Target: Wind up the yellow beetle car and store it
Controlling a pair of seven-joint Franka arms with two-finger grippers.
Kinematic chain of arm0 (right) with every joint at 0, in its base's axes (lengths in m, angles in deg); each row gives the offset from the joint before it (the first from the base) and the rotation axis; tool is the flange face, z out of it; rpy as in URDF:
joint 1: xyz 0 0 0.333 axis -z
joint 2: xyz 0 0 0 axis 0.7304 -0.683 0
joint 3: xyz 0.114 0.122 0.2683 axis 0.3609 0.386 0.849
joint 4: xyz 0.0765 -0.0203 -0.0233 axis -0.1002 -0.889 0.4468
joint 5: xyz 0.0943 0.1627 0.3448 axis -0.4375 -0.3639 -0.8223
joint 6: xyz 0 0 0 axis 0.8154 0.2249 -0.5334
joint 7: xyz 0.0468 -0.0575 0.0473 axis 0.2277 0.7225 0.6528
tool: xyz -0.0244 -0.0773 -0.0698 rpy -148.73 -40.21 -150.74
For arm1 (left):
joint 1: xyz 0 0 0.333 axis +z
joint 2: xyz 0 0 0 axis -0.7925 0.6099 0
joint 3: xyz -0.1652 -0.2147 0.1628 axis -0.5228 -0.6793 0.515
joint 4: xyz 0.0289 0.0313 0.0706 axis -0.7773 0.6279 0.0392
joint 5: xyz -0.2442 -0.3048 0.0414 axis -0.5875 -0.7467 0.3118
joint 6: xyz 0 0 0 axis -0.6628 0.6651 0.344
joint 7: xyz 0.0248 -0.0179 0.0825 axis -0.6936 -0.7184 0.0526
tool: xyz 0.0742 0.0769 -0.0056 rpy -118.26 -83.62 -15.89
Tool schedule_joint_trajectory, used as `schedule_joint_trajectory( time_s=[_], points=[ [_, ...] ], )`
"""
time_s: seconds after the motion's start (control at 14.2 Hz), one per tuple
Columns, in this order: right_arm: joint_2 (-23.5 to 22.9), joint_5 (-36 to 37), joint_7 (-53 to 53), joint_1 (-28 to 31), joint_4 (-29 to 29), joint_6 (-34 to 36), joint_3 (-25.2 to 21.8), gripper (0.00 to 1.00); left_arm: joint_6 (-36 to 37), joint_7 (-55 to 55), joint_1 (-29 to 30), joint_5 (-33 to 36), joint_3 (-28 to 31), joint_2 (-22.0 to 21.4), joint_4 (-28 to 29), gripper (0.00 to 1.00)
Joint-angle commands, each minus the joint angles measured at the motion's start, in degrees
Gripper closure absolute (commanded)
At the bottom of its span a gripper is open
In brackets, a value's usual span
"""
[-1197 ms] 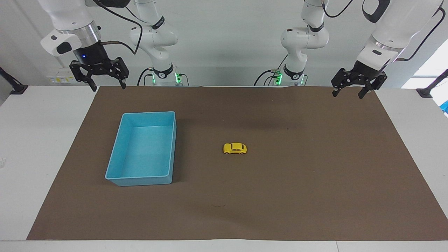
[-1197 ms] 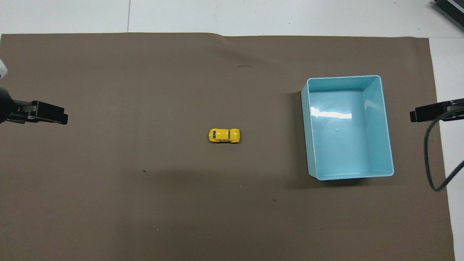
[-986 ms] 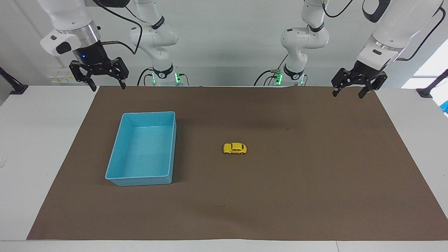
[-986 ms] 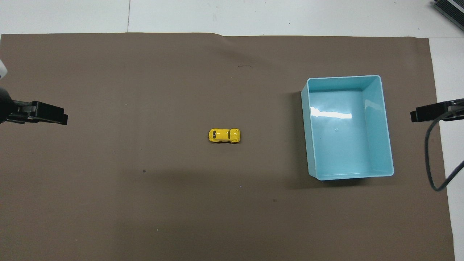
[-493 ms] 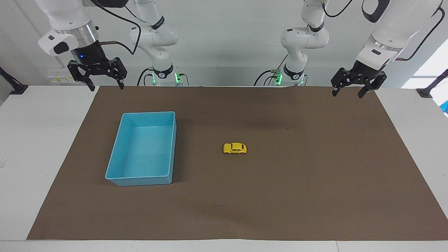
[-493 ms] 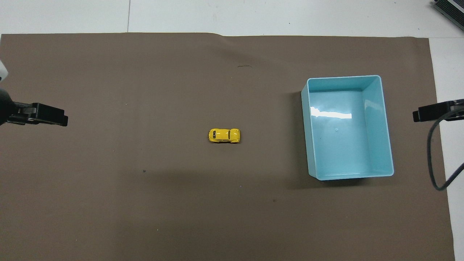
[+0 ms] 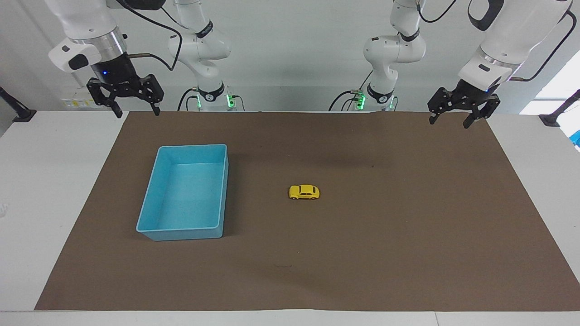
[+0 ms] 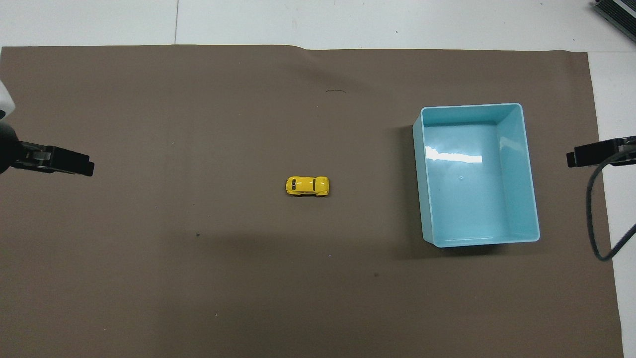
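The left gripper (image 7: 453,119) hangs with its fingers spread and empty over the mat's side edge, about midway along it, toward its own end of the table. The right gripper (image 7: 133,110) hangs likewise, spread and empty, over the mat's other side edge, about midway along it, just past the blue bin (image 7: 149,235).

From both, the yellow beetle car (image 7: 304,192) lies out toward the middle of the brown mat (image 7: 385,253), about as far from the robots as either gripper and well apart from each. It stands on its wheels, its long axis running across the table from one arm's end toward the other. The bin sits beside it toward the right arm's end, clearly apart. Neither arm looks decidedly closer; the right one has the bin on its side.

Count: two grippers, one car, one bin, one mat.
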Motion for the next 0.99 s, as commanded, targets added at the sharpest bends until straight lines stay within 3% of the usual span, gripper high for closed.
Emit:
schedule_joint_trajectory(
  time_s=[0.0,0.21,0.56,0.7,0.92],
  points=[
    [0.5,-0.7,-1.0,0.3,-0.7,0.4,0.0,0.00,-1.7,-1.0,0.3,0.7,-0.1,-1.0,2.3,0.00],
    [0.5,-0.7,-0.9,0.3,-0.7,0.4,0.0,0.00,-1.9,2.7,-0.4,0.7,-0.1,-0.7,2.9,0.00],
    [0.6,-0.7,-0.8,0.3,-0.7,0.4,0.0,0.00,-4.9,21.5,-3.3,0.2,-0.4,-0.4,5.0,0.00],
    [0.6,-0.6,-0.9,0.3,-0.7,0.5,0.0,0.00,-6.9,32.7,-4.5,-0.2,-0.4,0.6,5.0,0.00],
    [0.6,-0.6,-0.9,0.3,-0.7,0.5,0.0,0.00,-7.3,59.1,-4.4,-5.0,-0.3,0.6,5.0,0.00]
  ],
)
